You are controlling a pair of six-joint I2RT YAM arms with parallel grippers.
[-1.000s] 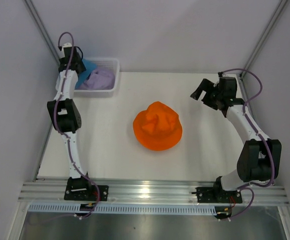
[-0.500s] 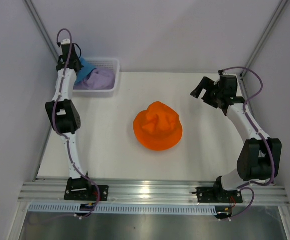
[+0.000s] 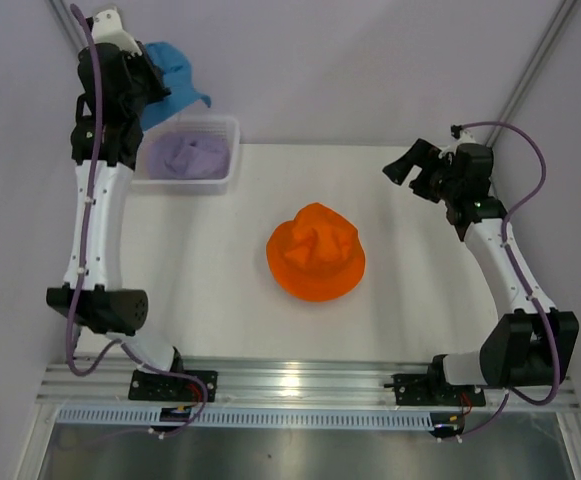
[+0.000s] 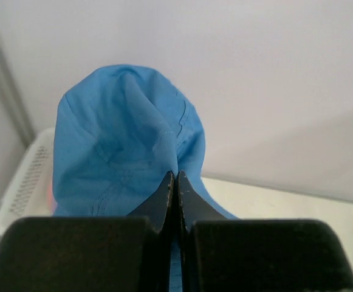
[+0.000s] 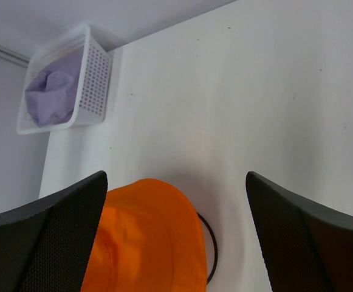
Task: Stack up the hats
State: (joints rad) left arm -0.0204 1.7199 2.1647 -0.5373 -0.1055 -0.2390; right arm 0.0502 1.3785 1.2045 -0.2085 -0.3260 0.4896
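My left gripper [image 3: 148, 82] is shut on the blue hat [image 3: 175, 78], which hangs in the air above the white basket [image 3: 232, 150]; in the left wrist view the blue hat [image 4: 121, 140] droops beyond the pinched left gripper [image 4: 176, 176]. A lavender hat [image 3: 186, 155] lies in the basket, also seen as the lavender hat [image 5: 54, 88] in the right wrist view. The orange hat [image 3: 315, 250] sits at the table's middle. My right gripper [image 3: 410, 165] hovers open at the back right, apart from the orange hat [image 5: 146, 243].
A thin black wire ring [image 5: 211, 249] shows under the orange hat's edge. The white mesh basket [image 5: 94, 85] stands at the back left corner by the wall. Grey walls and slanted frame posts [image 3: 530, 80] close in the table on three sides.
The left gripper closed on the blue hat in the basket and lifted it high above the basket. The right arm rose slightly, still open.
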